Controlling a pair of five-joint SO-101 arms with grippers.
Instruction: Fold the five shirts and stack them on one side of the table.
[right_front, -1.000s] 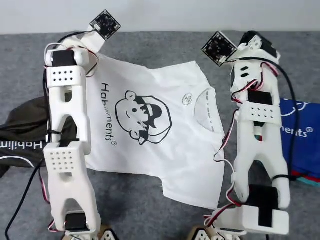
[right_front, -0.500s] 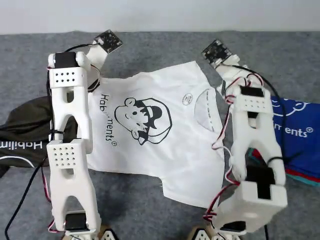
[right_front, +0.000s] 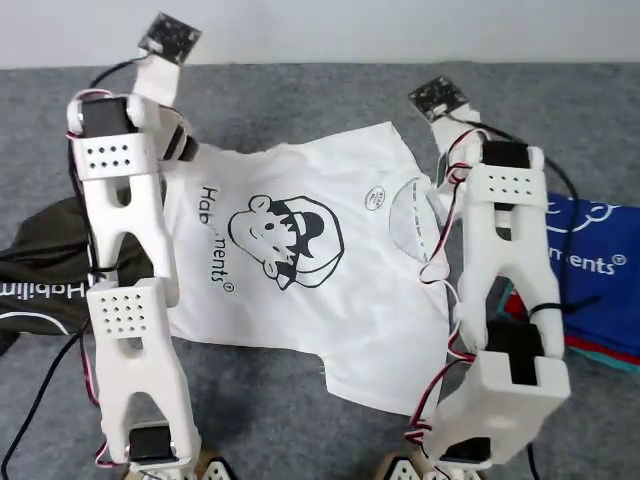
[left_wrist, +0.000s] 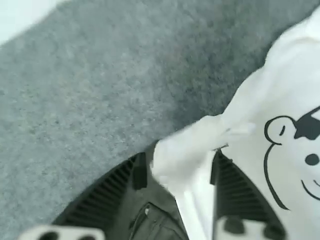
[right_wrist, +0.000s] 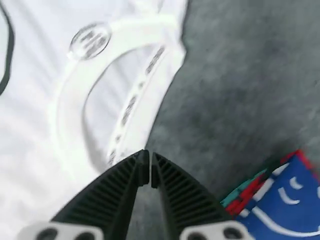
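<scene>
A white shirt (right_front: 340, 300) with a bear print lies spread flat on the grey table (right_front: 300, 95), collar toward the right. My left gripper (left_wrist: 177, 170) is open over the shirt's far left corner, with a fold of white fabric (left_wrist: 190, 150) between its fingers. My right gripper (right_wrist: 150, 161) is shut, its tips down at the shirt's edge (right_wrist: 125, 120) beside the collar; whether they pinch cloth is unclear. In the high view the left gripper (right_front: 185, 148) sits at the hem corner and the right gripper (right_front: 446, 180) by the collar.
A dark shirt (right_front: 45, 250) lies crumpled at the table's left edge behind the left arm. A blue shirt (right_front: 600, 250) lies on red and teal ones at the right edge, its corner (right_wrist: 285, 200) close to my right gripper. A pale wall (right_front: 320, 30) borders the far side.
The left wrist has swung outward and the gripper has settled over the shirt's far left corner. The right arm has come down toward the collar. The shirt's far left corner has bunched slightly.
</scene>
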